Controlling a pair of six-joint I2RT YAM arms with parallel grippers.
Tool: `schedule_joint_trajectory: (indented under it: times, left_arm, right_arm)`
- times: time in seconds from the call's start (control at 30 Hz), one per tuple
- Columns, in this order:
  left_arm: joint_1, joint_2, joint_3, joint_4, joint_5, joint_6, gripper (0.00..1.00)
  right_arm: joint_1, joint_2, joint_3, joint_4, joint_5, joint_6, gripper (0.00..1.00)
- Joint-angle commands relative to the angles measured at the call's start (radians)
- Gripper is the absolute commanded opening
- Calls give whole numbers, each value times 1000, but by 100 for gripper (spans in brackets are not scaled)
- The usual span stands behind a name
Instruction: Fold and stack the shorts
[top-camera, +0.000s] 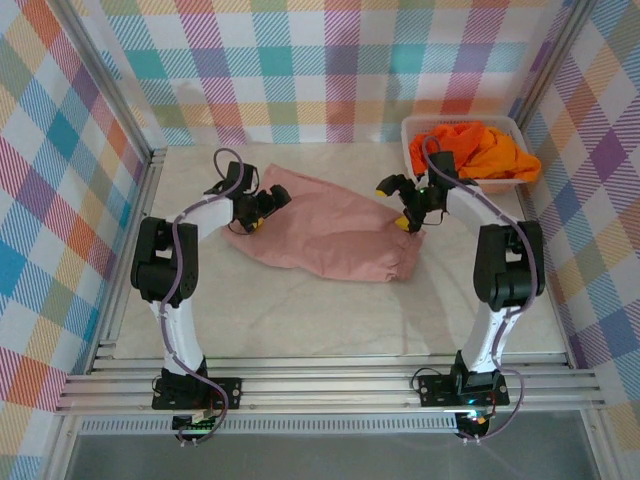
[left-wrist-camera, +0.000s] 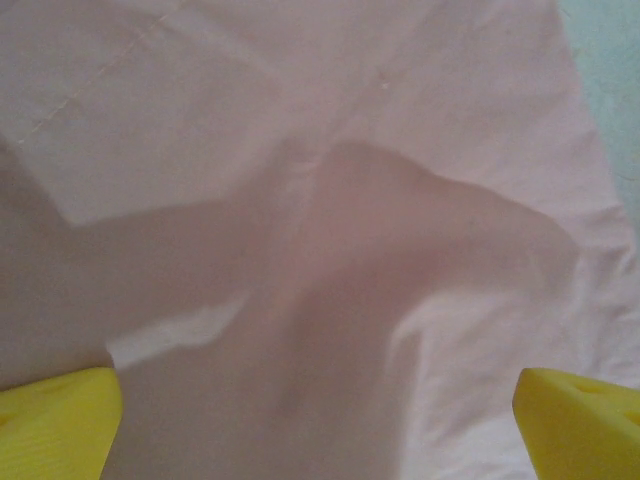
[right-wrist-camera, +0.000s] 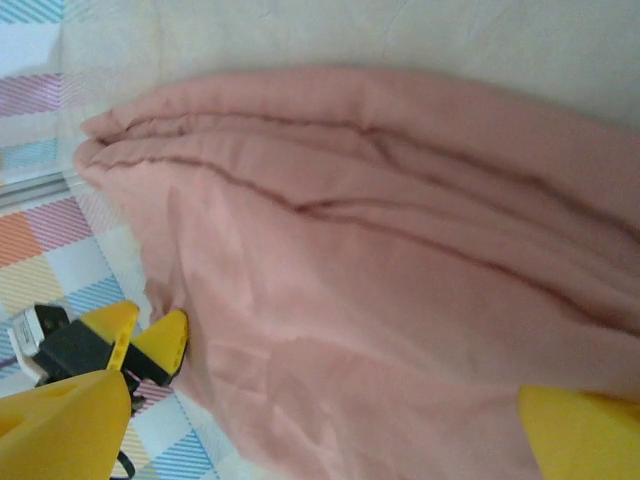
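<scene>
- The left arm bends at an elbow pushed out to its left. Its forearm reaches inward and the wrist tips down, so the left gripper (top-camera: 262, 206) sits low over the pink shorts (top-camera: 325, 235).
- In the left wrist view, the left gripper (left-wrist-camera: 320, 425) has its yellow fingertips (left-wrist-camera: 55, 420) spread wide. Smooth pink cloth (left-wrist-camera: 330, 200) lies beneath and between them, and nothing is pinched.
- The right arm mirrors this, with its elbow out to its right and its forearm angled inward. The right gripper (top-camera: 408, 218) points down at the far right edge of the pink shorts.
- In the right wrist view, the right gripper (right-wrist-camera: 325, 430) is also spread wide. Its fingertips (right-wrist-camera: 60, 415) hover above gathered pink folds (right-wrist-camera: 380, 250) without gripping them.
- The pink shorts lie flat on the table (top-camera: 300, 320), stretching from one gripper to the other.
- Behind the right gripper and off to its right, orange shorts (top-camera: 475, 150) are heaped in a white basket (top-camera: 412, 126).
</scene>
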Motion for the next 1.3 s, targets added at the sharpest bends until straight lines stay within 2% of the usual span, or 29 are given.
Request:
schedule_joint_trajectory:
  times: [0.0, 0.2, 0.37, 0.43, 0.53, 0.63, 0.77, 0.83, 0.97, 1.27]
  left_arm:
    - [6, -62, -85, 58, -49, 24, 100]
    - [6, -195, -309, 120, -103, -11, 100]
    - [-7, -412, -546, 141, -150, -61, 100]
    - [-18, -509, -622, 152, -156, -79, 100]
    - [-23, -640, -640, 89, -153, -75, 100]
    - [-23, -714, -569, 5, -119, -38, 100]
    - [-28, -717, -498, -12, -29, -26, 100]
    - [-37, -701, -499, 13, -12, -28, 100]
    - [-54, -628, -521, 59, -10, -30, 100]
    - [-66, -515, -618, 169, -47, -27, 100]
  right_arm:
    - [-24, 62, 42, -57, -10, -54, 99]
    - [-28, 122, 56, -72, -46, -80, 98]
    - [-21, 95, 52, -88, -126, -174, 99]
    - [-10, 46, 48, -108, -146, -240, 100]
    - [8, -89, -2, -113, -95, -321, 99]
    - [6, -249, -81, -149, 41, -407, 99]
    - [-2, -407, -195, -229, 288, -480, 99]
    - [-19, -445, -257, -243, 337, -483, 100]
    - [-58, -418, -328, -267, 293, -491, 100]
    - [-58, -235, -331, -238, 203, -513, 80]
